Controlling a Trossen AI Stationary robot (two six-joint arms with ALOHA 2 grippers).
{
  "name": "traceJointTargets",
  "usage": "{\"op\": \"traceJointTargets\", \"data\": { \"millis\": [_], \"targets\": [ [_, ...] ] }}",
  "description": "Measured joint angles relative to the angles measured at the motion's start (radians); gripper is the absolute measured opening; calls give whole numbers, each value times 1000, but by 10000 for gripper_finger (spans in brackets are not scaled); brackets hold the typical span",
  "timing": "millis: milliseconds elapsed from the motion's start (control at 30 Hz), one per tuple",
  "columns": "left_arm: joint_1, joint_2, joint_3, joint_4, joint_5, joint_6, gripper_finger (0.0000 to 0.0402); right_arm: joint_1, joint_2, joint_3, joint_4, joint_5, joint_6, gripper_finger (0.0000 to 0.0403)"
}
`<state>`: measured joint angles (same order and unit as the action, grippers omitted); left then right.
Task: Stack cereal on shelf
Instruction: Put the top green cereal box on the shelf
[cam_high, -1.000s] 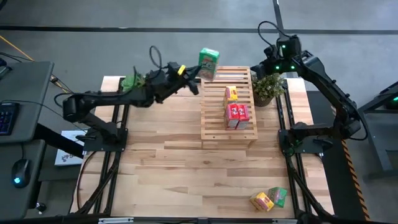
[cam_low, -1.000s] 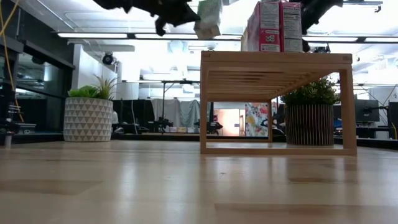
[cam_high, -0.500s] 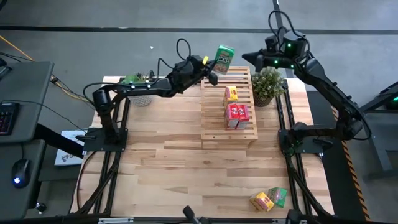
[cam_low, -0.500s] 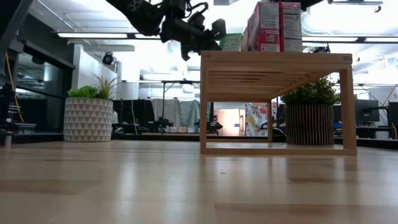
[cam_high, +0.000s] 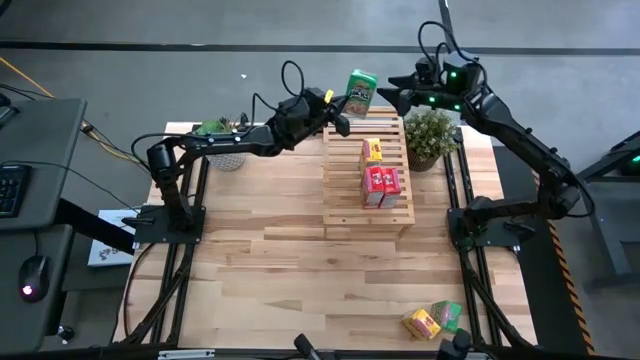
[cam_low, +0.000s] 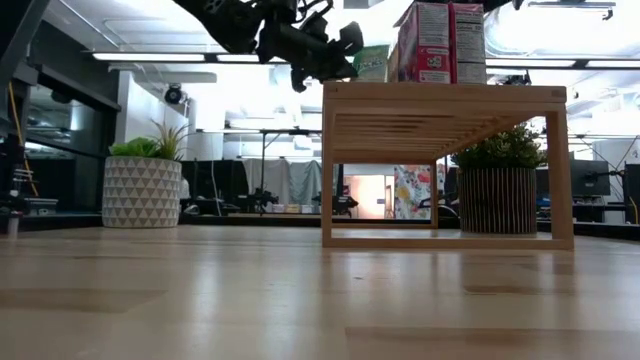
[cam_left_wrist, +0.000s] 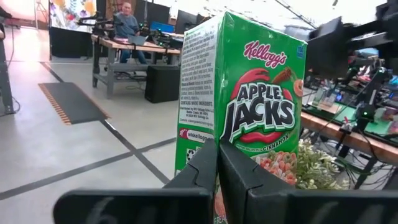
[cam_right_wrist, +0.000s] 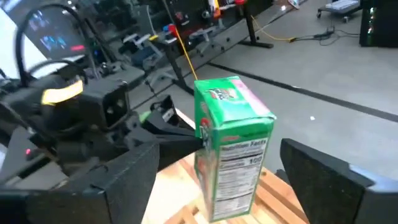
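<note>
Green cereal box (cam_high: 361, 92) hung over the wooden shelf's (cam_high: 366, 205) far edge, pinched by the left gripper (cam_high: 339, 110). Right gripper (cam_high: 390, 97) moved in alongside, fingers spread. Handover or placement seemed underway; next, lower it beside the red boxes (cam_high: 381, 186).

2 potted plants (cam_high: 432, 136) (cam_high: 220, 133), wooden tabletop (cam_high: 290, 260), person (cam_left_wrist: 127, 18) seated beyond

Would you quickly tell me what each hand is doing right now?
Left hand: closed on the green box, held at the rack's far end.
Right hand: open, empty, just beside that box.
</note>
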<state>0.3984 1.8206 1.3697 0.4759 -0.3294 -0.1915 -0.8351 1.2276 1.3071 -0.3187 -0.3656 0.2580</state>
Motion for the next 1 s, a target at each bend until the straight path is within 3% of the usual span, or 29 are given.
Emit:
{"op": "traceJointTargets", "data": {
  "millis": [400, 1000],
  "targets": [
    [-1, 0, 0, 4, 3, -16, 0, 44, 113, 0, 50, 10, -76, 335],
    [-2, 0, 0, 55, 59, -15, 0, 31, 136, 0, 64, 21, -101, 320]
  ]
}}
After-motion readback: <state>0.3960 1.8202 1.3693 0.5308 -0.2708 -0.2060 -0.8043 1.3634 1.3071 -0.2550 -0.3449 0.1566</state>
